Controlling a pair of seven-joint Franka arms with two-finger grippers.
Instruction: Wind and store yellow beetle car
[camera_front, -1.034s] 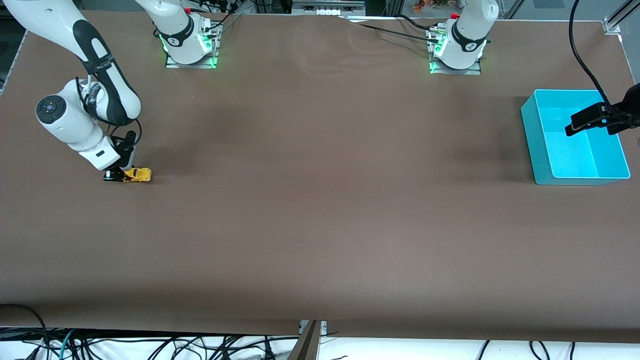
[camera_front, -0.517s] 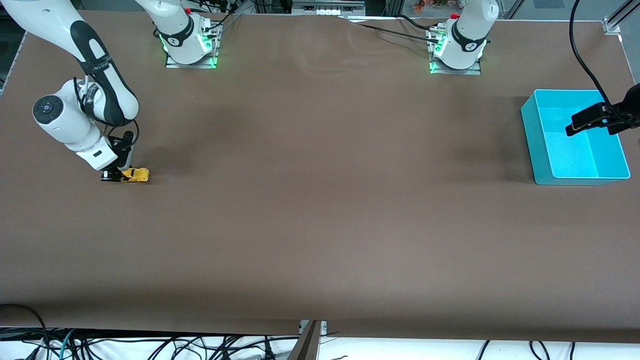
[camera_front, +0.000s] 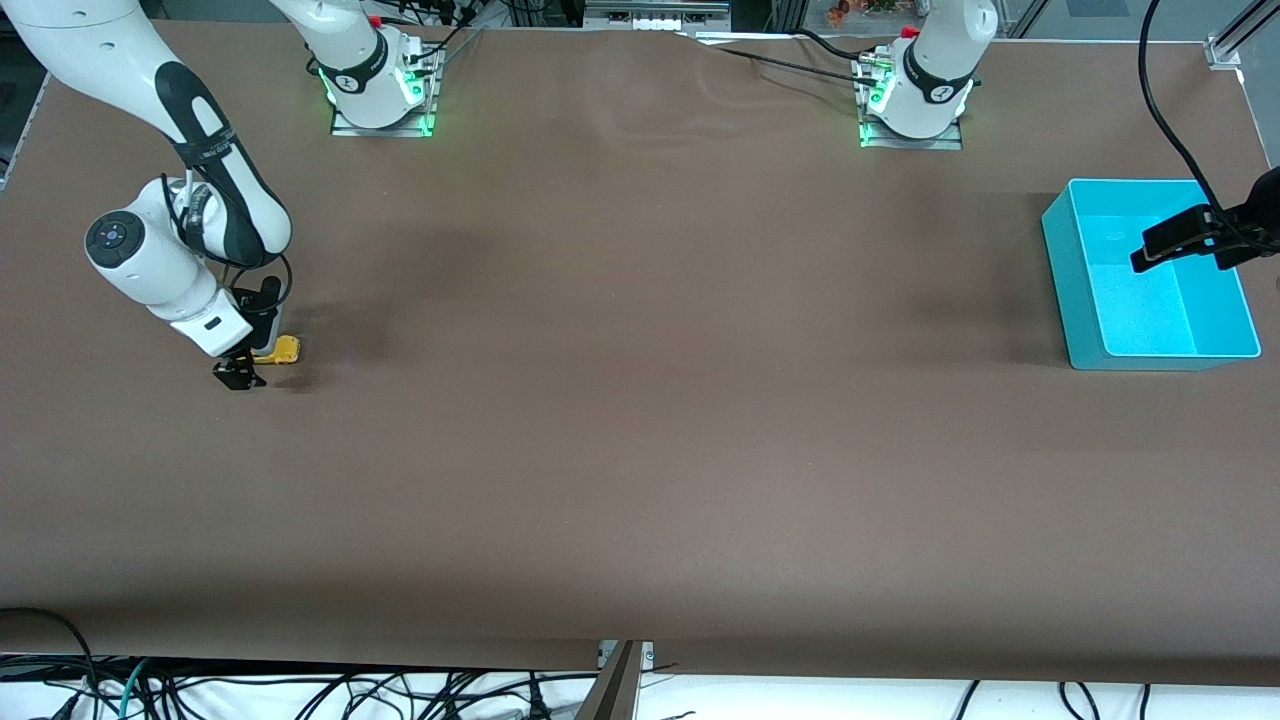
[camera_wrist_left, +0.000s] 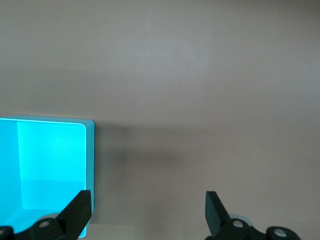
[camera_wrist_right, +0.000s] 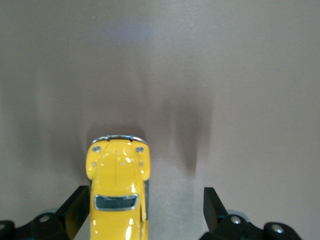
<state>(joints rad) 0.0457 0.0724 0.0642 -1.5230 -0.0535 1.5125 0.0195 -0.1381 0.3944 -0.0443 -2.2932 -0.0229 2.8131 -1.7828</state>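
yellow beetle car (camera_wrist_right: 118, 197), cyan bin (camera_front: 1150, 275), brown table (camera_front: 640, 400)

A: Where does the front view sit?

B: High up, across the table (camera_front: 640, 450), facing both arm bases and taking in the whole tabletop.

A: And the wrist views?

B: Each looks down past its own fingers. The left wrist view hangs over the bin (camera_wrist_left: 45, 165) edge and bare table; the front view shows that bin (camera_front: 1150, 270) too. The right wrist view sits very near the car (camera_wrist_right: 118, 190), which the front view shows small (camera_front: 280, 350).
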